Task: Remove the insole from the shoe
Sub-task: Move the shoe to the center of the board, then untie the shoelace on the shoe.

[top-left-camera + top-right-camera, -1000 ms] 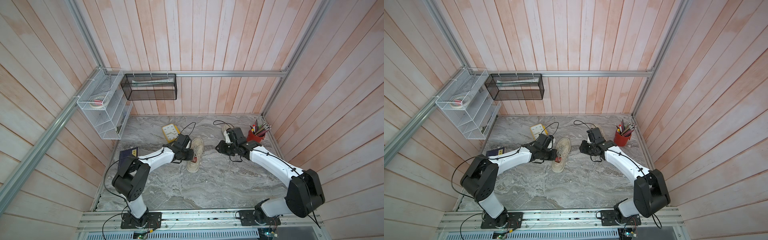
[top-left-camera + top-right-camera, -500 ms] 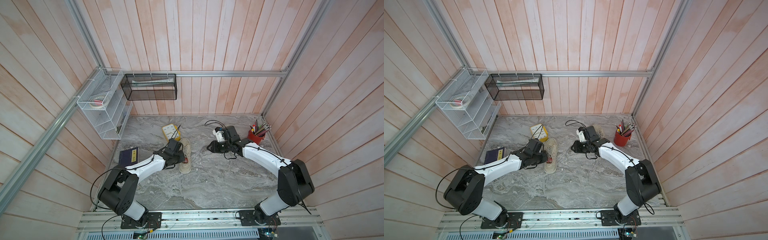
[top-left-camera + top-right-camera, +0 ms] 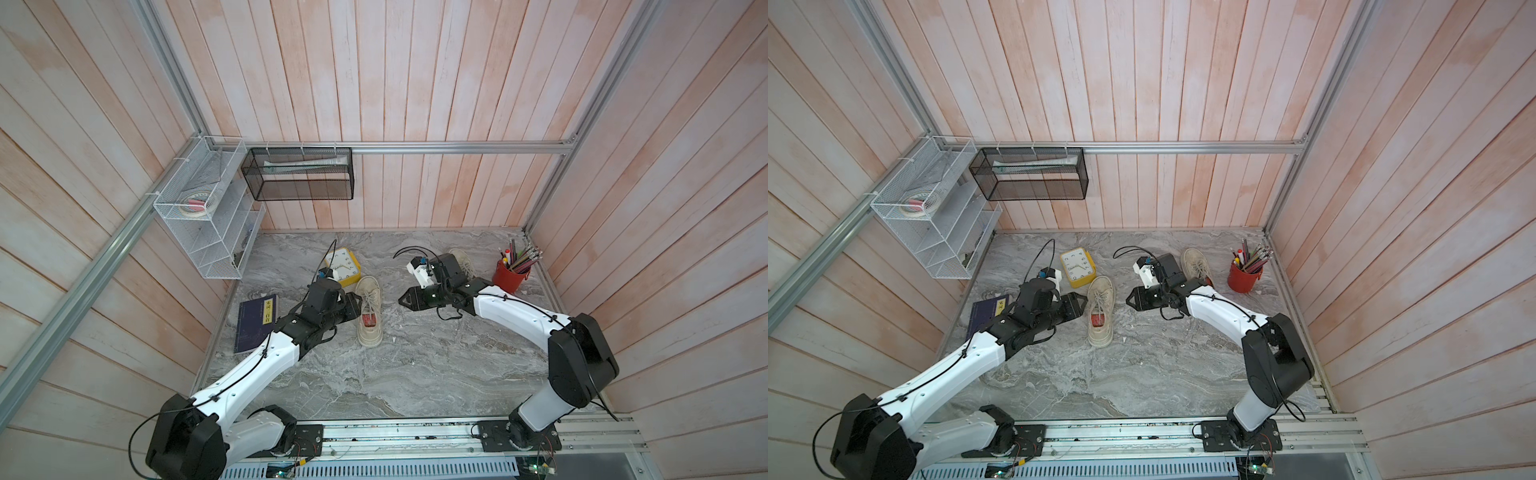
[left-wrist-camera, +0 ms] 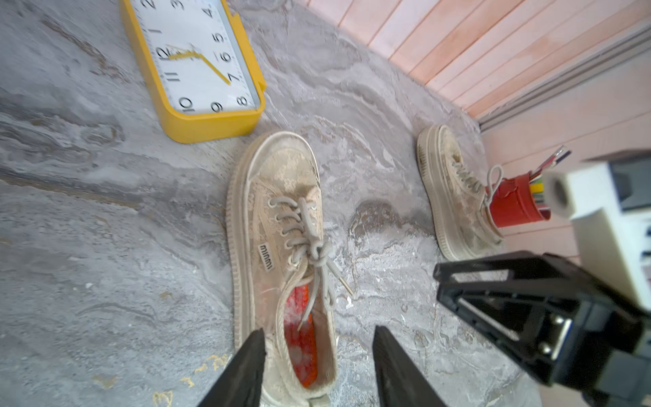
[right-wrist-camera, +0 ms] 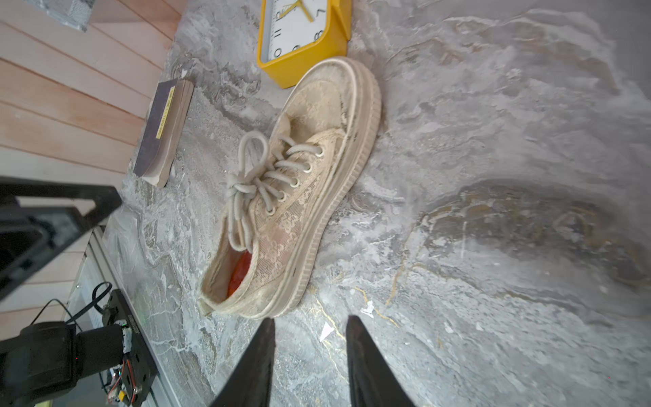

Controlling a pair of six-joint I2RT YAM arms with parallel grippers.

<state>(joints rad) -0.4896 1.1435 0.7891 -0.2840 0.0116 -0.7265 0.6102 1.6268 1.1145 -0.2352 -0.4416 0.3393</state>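
A beige lace-up shoe [image 3: 369, 309] [image 3: 1100, 309] lies on the marble table, with a red insole [image 4: 303, 334] [image 5: 239, 271] showing in its heel opening. My left gripper [image 3: 353, 305] [image 4: 317, 331] is open at the shoe's left side. In the left wrist view the heel end lies between its fingers, one finger over the shoe's outer side and the other over bare marble. My right gripper [image 3: 405, 298] [image 5: 310, 320] is open to the right of the shoe, just off the heel, with only marble between its fingers.
A second beige shoe [image 3: 461, 259] stands behind the right arm, next to a red pencil cup [image 3: 510, 276]. A yellow clock [image 3: 343, 268] touches the shoe's toe. A blue book [image 3: 257, 322] lies at the left edge. Wire racks [image 3: 208, 216] hang on the left wall.
My left gripper has gone from shut to open. The shoe has shifted a little to the left. My right gripper has moved left, closer to the shoe.
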